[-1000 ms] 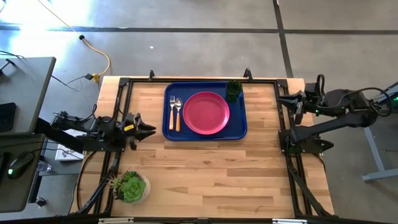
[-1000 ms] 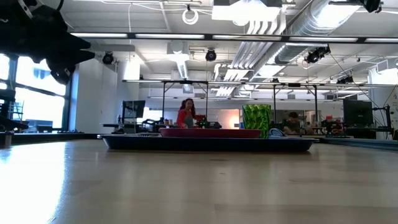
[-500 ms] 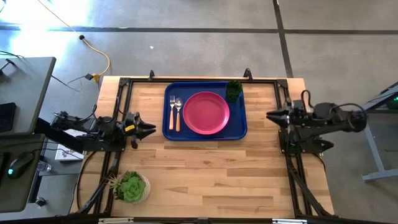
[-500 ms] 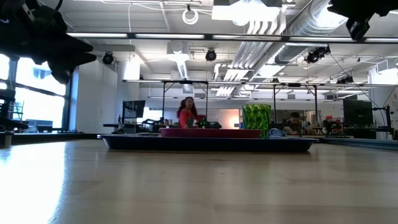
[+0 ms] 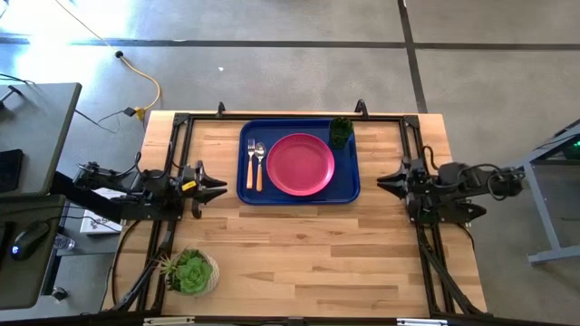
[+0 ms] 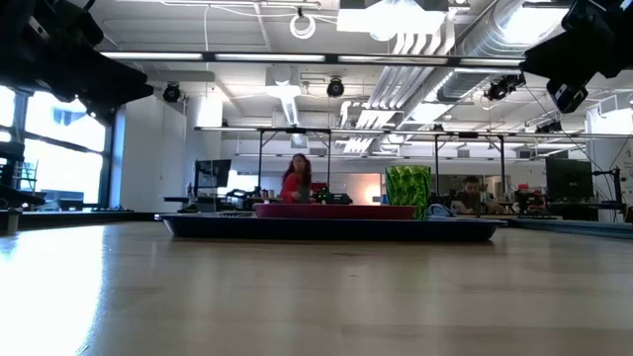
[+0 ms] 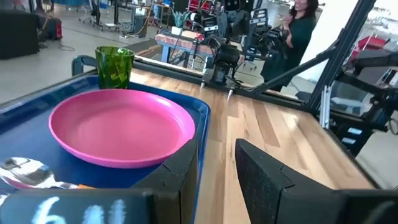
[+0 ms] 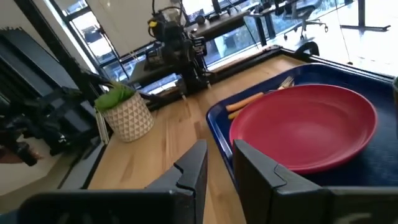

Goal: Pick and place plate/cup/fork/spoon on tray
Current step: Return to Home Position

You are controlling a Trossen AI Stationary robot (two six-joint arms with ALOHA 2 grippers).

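The dark-blue tray [image 5: 349, 186] lies at the table's far middle. On it rest the pink-red plate [image 5: 300, 164], the dark-green cup [image 5: 341, 132] upright at its far right corner, and the fork [image 5: 251, 166] and spoon [image 5: 259, 167] side by side at its left end. My left gripper [image 5: 217, 186] is open and empty, just left of the tray; its wrist view shows the plate [image 7: 121, 127] and cup [image 7: 114, 66]. My right gripper [image 5: 385, 181] is open and empty, right of the tray, above the table; its wrist view shows the plate [image 8: 305, 124].
A leafy succulent in a white pot [image 5: 190, 272] stands at the table's near left corner and also shows in the right wrist view [image 8: 124, 112]. Bare wood lies between the tray and the near edge. Black frame rails [image 5: 421, 231] run along both sides. A person [image 6: 297, 180] is far behind.
My right gripper has swung from near the table's far right corner toward the near edge and the tray, and has come down into the low view's top right. The tray and everything on it have stayed where they were.
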